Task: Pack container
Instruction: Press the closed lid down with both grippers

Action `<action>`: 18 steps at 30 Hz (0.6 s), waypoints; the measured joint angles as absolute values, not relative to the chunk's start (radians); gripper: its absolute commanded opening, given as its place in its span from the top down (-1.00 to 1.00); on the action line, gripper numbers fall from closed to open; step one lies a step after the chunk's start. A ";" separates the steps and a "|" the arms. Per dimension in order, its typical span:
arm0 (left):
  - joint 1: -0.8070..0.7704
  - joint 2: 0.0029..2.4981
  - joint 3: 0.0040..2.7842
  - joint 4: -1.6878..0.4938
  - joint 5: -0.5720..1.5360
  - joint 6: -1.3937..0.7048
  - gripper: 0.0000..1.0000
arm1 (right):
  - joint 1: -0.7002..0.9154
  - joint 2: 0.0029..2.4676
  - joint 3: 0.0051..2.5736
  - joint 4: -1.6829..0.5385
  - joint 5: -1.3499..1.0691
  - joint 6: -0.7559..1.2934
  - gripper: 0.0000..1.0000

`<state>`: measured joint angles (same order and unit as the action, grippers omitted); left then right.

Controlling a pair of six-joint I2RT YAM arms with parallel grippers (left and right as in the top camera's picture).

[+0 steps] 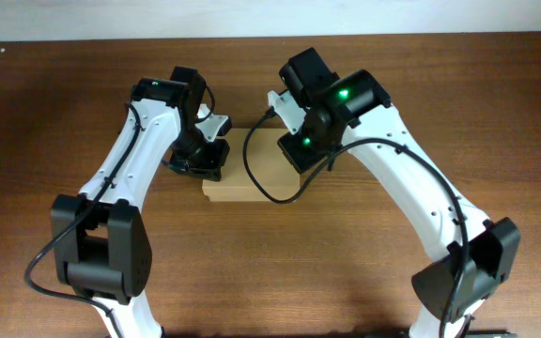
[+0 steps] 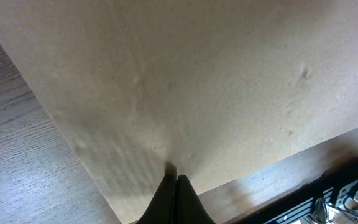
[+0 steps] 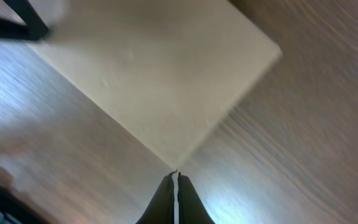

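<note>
While pressing box, lying flat on tabletop: resting left gripper, pinched closed and empty, on its top near the edge; pushing straight down, gently; hovering right gripper, also closed and empty, beside the box corner.

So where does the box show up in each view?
Overhead: box at mid-table, between the two wrists and partly covered by them.
Left wrist: fills most of the frame, its top right at the tips of the left pincer.
Right wrist: upper middle, one corner pointing toward the right pincer.
Shared landmark: the brown wood table around the box.
</note>
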<state>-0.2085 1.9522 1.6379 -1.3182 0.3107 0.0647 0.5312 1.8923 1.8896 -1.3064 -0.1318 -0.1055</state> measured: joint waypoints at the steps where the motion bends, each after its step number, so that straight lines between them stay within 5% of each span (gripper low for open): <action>1: -0.208 1.952 1.638 -1.318 0.311 0.064 0.96 | 0.532 1.897 1.887 -1.291 -0.147 -0.105 0.93; 18: -0.208 1.952 1.638 -1.320 0.311 0.064 0.96 | 0.520 1.931 1.670 -1.142 -0.186 -0.104 0.92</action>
<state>-0.2085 1.9522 1.6379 -1.3197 0.3111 0.0643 0.5201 1.9308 1.6695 -1.1423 -0.1856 -0.1036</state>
